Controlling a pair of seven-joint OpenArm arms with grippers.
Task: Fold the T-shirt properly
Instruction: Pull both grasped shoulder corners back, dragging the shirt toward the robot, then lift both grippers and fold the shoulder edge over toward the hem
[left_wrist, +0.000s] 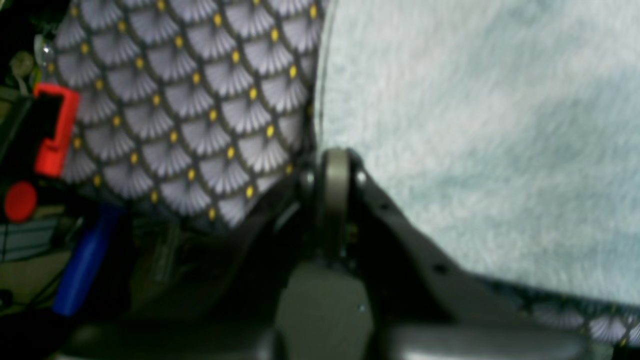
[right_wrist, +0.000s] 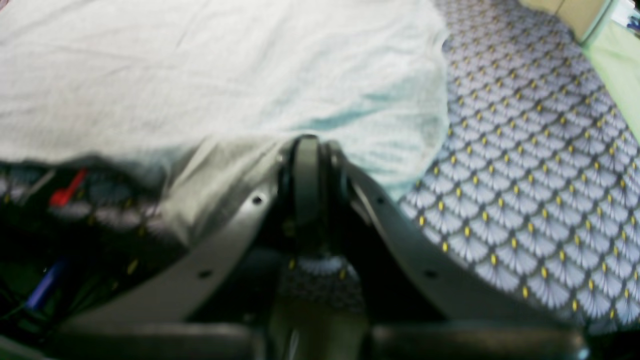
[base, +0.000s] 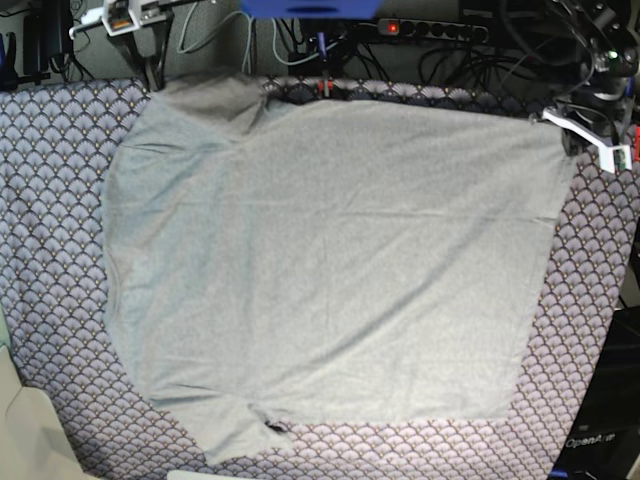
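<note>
T-shirt (base: 330, 260) spread out on tablecloth (base: 50, 230); L gripper (left_wrist: 334, 167) & R gripper (right_wrist: 306, 155) closed, holding up its far edge.

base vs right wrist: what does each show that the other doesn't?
Base only: the whole T-shirt spread out, its far edge held up, both sleeves visible, one at the far edge and one at the near edge, plus the power strip behind the table. Both grippers are partly in view there.

Right wrist only: the right gripper close up, jaws shut at the shirt's edge, with fabric draped over one of its fingers; cloth is pinched in the jaws.

Both: the light grey shirt lying on the purple scallop-patterned tablecloth.
</note>
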